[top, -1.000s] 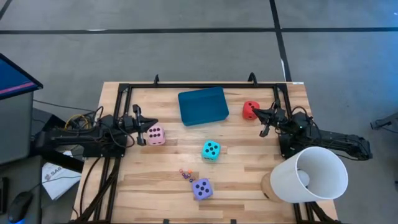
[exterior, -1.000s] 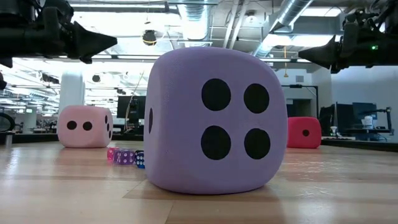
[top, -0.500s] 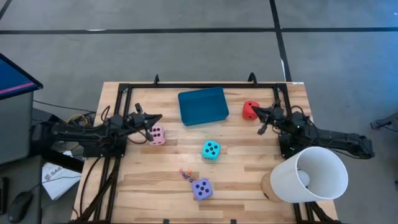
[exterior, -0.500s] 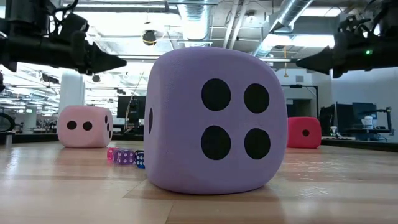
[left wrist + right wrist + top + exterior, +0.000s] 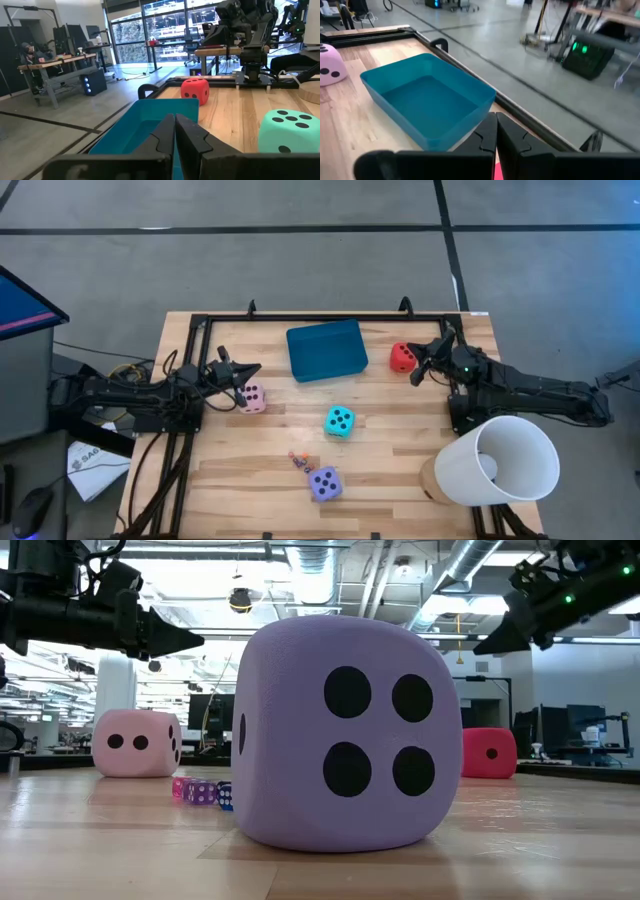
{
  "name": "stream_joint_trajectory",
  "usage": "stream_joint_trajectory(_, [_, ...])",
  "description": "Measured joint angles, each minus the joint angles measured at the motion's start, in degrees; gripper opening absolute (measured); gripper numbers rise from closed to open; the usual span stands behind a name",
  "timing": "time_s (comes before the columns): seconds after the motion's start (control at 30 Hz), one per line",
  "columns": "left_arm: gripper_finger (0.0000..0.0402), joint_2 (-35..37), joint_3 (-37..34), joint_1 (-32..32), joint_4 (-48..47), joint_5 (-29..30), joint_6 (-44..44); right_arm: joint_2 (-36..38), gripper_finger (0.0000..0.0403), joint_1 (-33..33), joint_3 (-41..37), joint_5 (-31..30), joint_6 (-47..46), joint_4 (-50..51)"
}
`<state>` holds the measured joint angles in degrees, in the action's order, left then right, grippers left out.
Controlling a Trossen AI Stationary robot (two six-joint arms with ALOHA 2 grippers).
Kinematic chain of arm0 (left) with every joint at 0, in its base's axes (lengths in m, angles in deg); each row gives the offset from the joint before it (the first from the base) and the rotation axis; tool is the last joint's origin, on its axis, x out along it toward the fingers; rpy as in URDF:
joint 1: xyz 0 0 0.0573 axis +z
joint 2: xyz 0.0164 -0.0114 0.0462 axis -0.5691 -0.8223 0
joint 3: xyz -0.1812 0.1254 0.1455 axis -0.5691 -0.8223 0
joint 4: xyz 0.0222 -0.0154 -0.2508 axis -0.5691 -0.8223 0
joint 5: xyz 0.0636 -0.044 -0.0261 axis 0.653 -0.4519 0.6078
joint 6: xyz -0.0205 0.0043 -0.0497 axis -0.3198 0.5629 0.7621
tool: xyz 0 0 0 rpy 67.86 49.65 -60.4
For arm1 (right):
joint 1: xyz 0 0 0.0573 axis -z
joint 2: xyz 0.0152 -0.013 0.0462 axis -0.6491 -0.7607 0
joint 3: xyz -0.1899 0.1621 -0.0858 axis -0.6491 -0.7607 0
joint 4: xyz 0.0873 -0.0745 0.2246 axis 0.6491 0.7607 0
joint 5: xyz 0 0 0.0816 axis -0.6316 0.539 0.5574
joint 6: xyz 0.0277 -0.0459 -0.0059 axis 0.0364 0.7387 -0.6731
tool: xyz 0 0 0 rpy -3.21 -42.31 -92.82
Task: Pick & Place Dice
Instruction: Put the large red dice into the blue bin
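Four dice rest on their bottom faces on the wooden table: red (image 5: 403, 356) at the far right, pink (image 5: 252, 397) at the left, turquoise (image 5: 339, 421) in the middle, purple (image 5: 323, 483) near the front and filling the low view (image 5: 345, 735). The teal tray (image 5: 326, 350) lies at the far middle. My left gripper (image 5: 256, 369) is shut and hangs level in the air just beyond the pink die (image 5: 135, 743). My right gripper (image 5: 417, 367) is also shut; it slants slightly down in the air beside the red die (image 5: 488, 752). Neither touches anything.
A cluster of small dice (image 5: 297, 459) lies just beyond the purple die. A large white cone-shaped shade (image 5: 497, 460) stands at the near right corner. A black frame (image 5: 325, 317) runs along the table's far edge and sides. Bare wood lies between the dice.
My left gripper has dipped to level and edged out over the pink die, then kept still. My right arm's wrist has risen, so its gripper now tips down toward the red die. Both stay shut. No die has moved.
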<state>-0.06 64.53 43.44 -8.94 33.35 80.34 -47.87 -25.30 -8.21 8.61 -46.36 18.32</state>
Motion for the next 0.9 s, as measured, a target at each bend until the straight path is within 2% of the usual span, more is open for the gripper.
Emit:
stream_joint_trajectory(0.33, [0.0006,0.0,-0.01,0.0,-0.03,-0.04,0.02,-10.06,0.0,2.74,7.49,0.43,-5.96,9.77])
stream_joint_trajectory(0.53, [0.0006,0.0,-0.01,0.0,-0.04,-0.07,0.02,-15.76,0.0,4.91,9.28,7.43,-7.07,12.62])
stream_joint_trajectory(0.8, [0.0006,0.0,0.0,0.0,-0.06,-0.1,0.04,-20.2,0.0,7.22,11.37,8.58,-9.13,15.96])
stream_joint_trajectory(0.9, [0.0006,0.0,-0.01,0.0,-0.07,-0.14,0.04,-21.25,0.0,8.23,12.05,11.44,-8.78,18.59])
